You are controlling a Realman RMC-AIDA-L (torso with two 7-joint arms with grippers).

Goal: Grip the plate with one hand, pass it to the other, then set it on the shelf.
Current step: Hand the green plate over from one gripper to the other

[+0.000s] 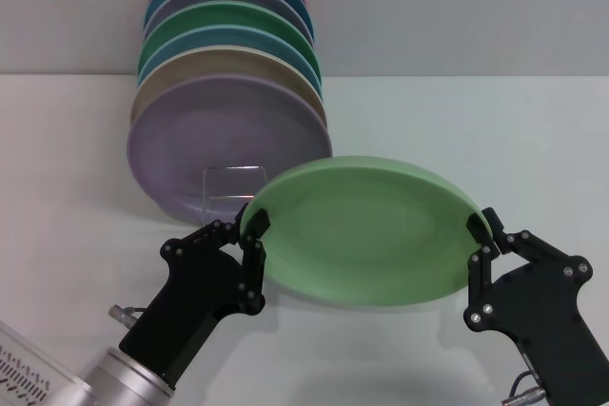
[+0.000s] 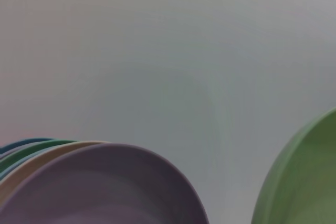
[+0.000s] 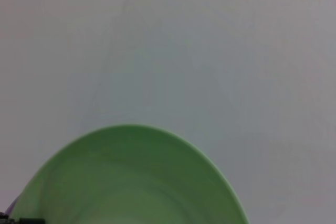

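The light mint-green plate hangs tilted above the white table in the head view, between my two hands. My left gripper clamps its left rim, one finger above and one below. On the opposite rim my right gripper is closed the same way. The left wrist view shows a slice of the plate and the right wrist view its rim; only the right one shows fingertips. The shelf, a thin wire loop, stands just behind the plate's left part.
A row of several coloured plates stands on edge behind the shelf loop, with a lavender plate at the front and a dark green plate farther back. The lavender plate also fills the left wrist view's lower part. White table lies to the right.
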